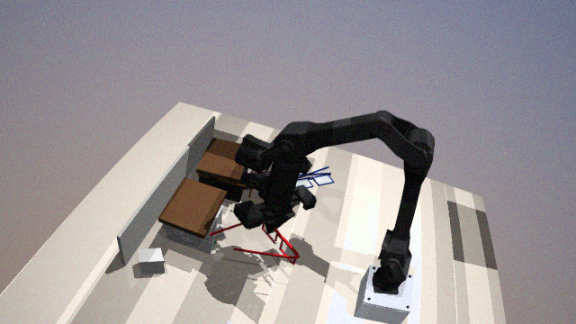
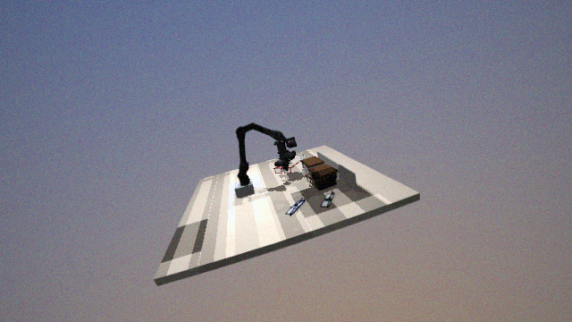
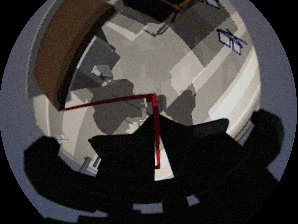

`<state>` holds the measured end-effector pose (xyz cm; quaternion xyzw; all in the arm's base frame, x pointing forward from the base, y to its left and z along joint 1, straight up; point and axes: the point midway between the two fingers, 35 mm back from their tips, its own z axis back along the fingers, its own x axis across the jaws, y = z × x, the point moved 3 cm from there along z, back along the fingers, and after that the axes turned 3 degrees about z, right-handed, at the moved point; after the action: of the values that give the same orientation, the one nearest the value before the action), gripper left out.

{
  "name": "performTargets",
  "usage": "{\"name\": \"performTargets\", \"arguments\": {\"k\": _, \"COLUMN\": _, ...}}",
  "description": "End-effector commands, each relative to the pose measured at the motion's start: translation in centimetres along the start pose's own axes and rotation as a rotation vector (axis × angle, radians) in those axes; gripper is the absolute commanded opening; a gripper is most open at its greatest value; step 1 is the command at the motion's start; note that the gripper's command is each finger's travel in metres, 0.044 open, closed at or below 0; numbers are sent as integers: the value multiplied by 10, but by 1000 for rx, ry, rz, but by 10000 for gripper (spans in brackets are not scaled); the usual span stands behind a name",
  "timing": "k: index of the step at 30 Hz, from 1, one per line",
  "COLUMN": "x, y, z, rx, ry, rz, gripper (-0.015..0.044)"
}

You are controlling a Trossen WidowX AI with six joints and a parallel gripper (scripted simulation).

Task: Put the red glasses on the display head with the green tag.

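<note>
The red glasses (image 1: 265, 253) (image 2: 296, 165) (image 3: 110, 101) have their temples unfolded, pointing toward the display heads. My gripper (image 1: 270, 228) (image 2: 286, 168) (image 3: 154, 116) points down and is shut on the red glasses at the front frame, holding them above the table. One brown-topped head with a pale body (image 1: 193, 207) (image 2: 312, 162) (image 3: 65, 50) stands just beyond the temple tips. The other brown-topped head, with a dark body (image 1: 221, 166) (image 2: 325, 170), stands beside it, partly behind the arm in the top view. I cannot make out a green tag, noses or ears.
A grey upright panel (image 1: 148, 220) (image 2: 346, 175) stands behind the heads. A small white block (image 1: 151, 262) sits near its end. Blue glasses (image 1: 323, 180) (image 2: 295, 207) (image 3: 224, 39) and dark glasses (image 2: 328, 199) lie on the table on the dark-bodied head's side.
</note>
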<state>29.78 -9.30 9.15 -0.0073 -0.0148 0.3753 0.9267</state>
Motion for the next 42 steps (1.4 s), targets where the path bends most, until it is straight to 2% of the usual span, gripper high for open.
{"name": "performTargets", "arguments": {"k": 1, "x": 1, "y": -1, "z": 22, "rx": 2, "ry": 6, "rz": -2, "gripper": 0}}
{"name": "performTargets", "arguments": {"k": 9, "x": 9, "y": -2, "z": 29, "rx": 1, "ry": 5, "rz": -2, "gripper": 0}}
{"name": "performTargets", "arguments": {"k": 19, "x": 60, "y": 18, "z": 30, "rx": 3, "ry": 1, "rz": -2, "gripper": 0}}
{"name": "performTargets", "arguments": {"k": 42, "x": 170, "y": 105, "z": 31, "rx": 11, "ry": -9, "rz": -3, "gripper": 0}}
